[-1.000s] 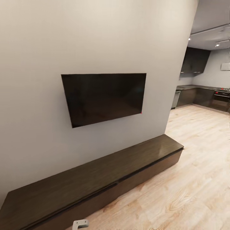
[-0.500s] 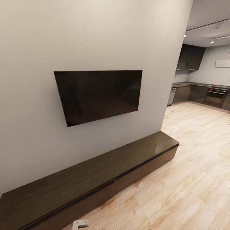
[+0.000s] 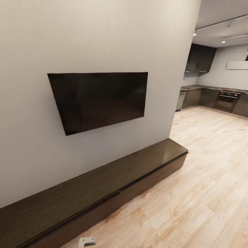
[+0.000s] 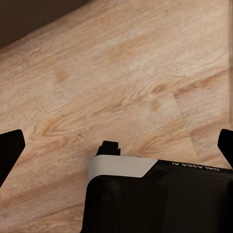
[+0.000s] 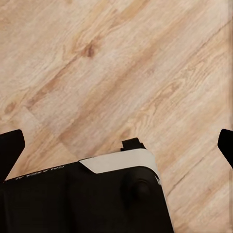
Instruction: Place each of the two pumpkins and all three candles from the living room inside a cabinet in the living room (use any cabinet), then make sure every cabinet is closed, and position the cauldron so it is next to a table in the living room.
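Grey wall [image 3: 103, 34]: one television [image 3: 100, 100], one seemingly closed cabinet [image 3: 103, 186].

One cabinet [image 3: 103, 193], long and low, against the wall. One television [image 3: 98, 100] mounted above the cabinet. One oven [image 3: 226, 101] far off to the right of the cabinet, in the kitchen beyond. Two ceiling lights [image 3: 194, 34] up there, well above the oven.

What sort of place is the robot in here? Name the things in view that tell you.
Probably an open-plan home's living room: a dark television hangs on the wall above a long, low dark-wood cabinet, and the wood floor runs on to a kitchen with an oven.
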Motion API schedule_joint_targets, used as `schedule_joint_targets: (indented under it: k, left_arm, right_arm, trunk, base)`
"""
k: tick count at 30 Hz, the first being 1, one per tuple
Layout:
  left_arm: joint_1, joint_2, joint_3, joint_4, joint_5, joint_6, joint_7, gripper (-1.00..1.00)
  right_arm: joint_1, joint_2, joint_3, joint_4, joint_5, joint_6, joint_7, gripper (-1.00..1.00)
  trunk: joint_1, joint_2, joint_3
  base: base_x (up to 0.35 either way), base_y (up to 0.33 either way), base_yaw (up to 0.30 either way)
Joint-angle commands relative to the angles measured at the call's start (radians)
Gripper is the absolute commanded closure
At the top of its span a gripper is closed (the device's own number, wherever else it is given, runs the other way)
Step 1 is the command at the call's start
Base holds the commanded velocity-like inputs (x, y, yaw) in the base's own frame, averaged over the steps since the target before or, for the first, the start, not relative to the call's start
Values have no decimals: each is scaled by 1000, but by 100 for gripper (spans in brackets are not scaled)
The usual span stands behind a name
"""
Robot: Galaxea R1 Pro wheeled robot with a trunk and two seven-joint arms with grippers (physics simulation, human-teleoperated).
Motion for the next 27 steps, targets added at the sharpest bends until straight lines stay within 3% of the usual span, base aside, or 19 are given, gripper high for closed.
schedule_joint_targets:
  k: [1, 8, 27]
  left_arm:
    - [-1, 1, -8, -2, 8, 4, 8, -100]
    - [-1, 1, -9, -2, 7, 4, 8, -100]
    - [-1, 1, -9, -2, 4, 4, 8, -100]
  right_arm:
    - [-2, 2, 7, 3, -4, -6, -1, -100]
    - [-2, 2, 8, 3, -5, -7, -3, -100]
    - [-2, 1, 7, 3, -4, -3, 5, -100]
  trunk:
    - [1, -2, -3]
    - [1, -2, -5]
    - [1, -2, -5]
  base:
    - [0, -126, -34]
    - [0, -42, -108]
    - [0, -1, -271]
